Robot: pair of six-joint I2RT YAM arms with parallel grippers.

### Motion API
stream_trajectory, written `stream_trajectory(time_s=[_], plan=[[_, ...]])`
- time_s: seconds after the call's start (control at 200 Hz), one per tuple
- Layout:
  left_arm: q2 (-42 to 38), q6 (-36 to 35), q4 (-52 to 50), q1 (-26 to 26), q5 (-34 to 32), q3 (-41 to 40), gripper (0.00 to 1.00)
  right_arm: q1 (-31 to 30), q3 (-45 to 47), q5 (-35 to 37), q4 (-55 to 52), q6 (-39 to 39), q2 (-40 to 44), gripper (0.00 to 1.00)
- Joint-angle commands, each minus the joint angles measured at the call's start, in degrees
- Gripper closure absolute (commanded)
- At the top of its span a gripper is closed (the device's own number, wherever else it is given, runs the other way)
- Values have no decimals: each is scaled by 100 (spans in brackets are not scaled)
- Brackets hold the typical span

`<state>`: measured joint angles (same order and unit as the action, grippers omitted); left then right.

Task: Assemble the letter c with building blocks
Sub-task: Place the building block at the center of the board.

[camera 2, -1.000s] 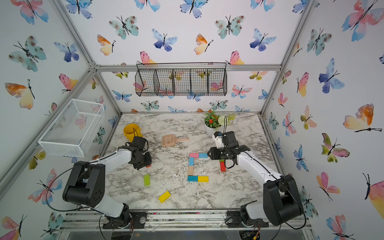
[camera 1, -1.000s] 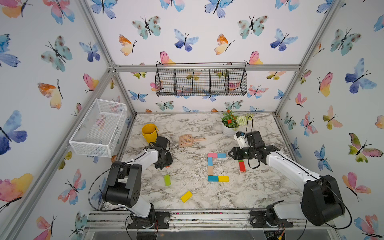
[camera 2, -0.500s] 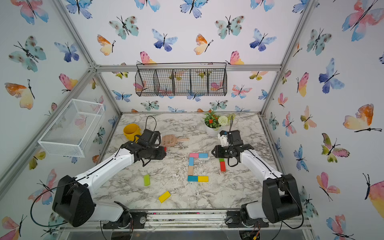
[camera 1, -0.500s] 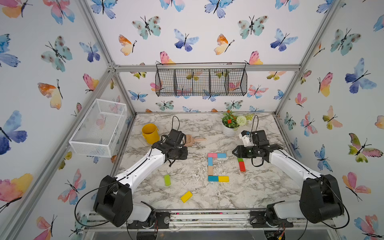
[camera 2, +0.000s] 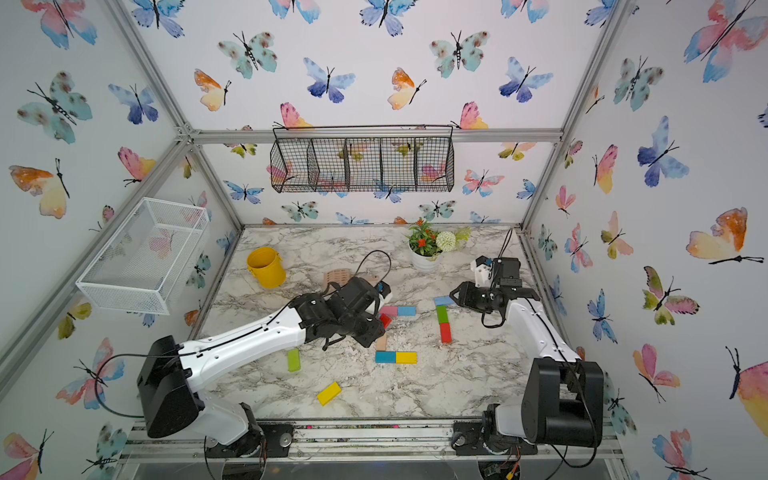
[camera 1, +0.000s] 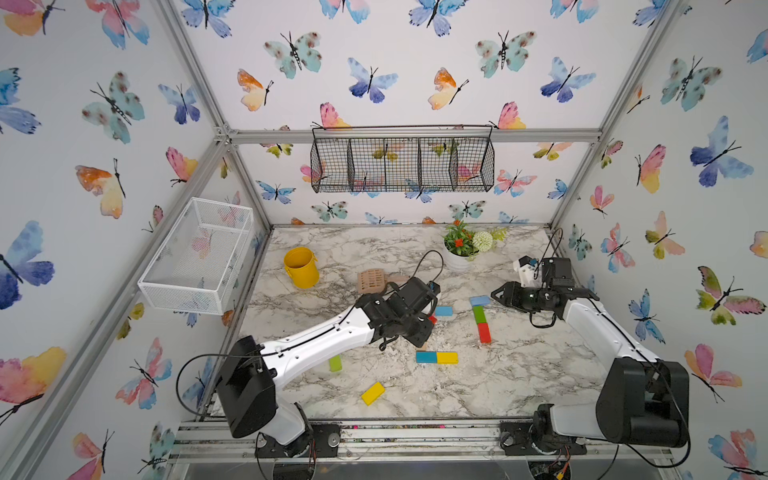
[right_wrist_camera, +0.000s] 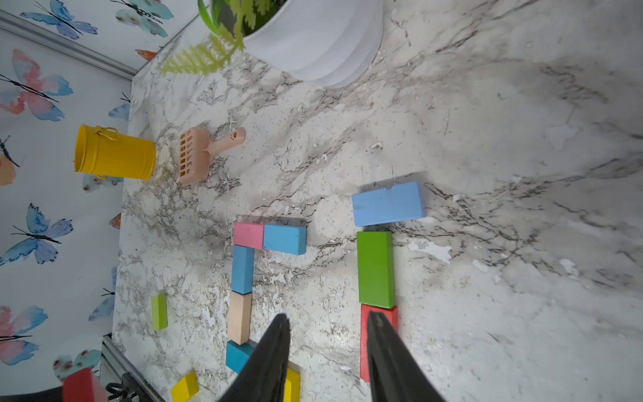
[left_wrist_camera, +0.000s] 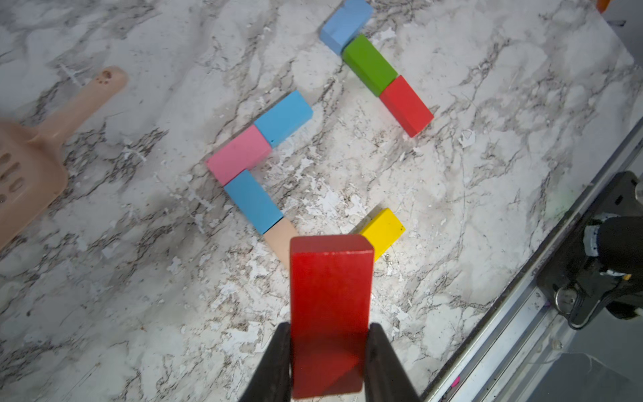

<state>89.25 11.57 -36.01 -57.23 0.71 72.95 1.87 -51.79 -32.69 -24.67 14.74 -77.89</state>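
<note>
Left wrist view showed your left hand (left_wrist_camera: 328, 327) pinching a red block (left_wrist_camera: 330, 278), newly swung over the block C (left_wrist_camera: 252, 202) for placing; your right hand (right_wrist_camera: 327, 315) stayed spread, empty.

The walls (camera 1: 395, 62) are white with bright painted butterflies all over, and shiny metal bars (camera 1: 540, 136) run along the corners. A black wire basket (camera 1: 402, 166) hangs on the back wall, and a white wire basket (camera 1: 183, 293) hangs on a side wall. The table top (camera 1: 519, 374) looks like white and grey marble, and it is brightly lit.
</note>
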Motion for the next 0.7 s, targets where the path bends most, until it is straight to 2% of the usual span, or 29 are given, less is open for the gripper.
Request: stream_trajectory(time_s=[0.0,0.155,0.395,0.551,0.696], plan=[[474,-537,-27,-233,-60,402,75,269,149,-511,-64,-42,142,58],[1111,-790,132,-487,332,1043,74,525,108,-449,-238,-179,159,58],[2140,-1214,168,-943,520,1944,74,688,82,-273,-301,-149,221,58],[2482,-1495,477,-1104,713,2143,75,813,107,-256,-241,-78,163,57],[2896,-1649,638,-1141,920,2283,75,1190,212,-525,-220,-83,89,57]])
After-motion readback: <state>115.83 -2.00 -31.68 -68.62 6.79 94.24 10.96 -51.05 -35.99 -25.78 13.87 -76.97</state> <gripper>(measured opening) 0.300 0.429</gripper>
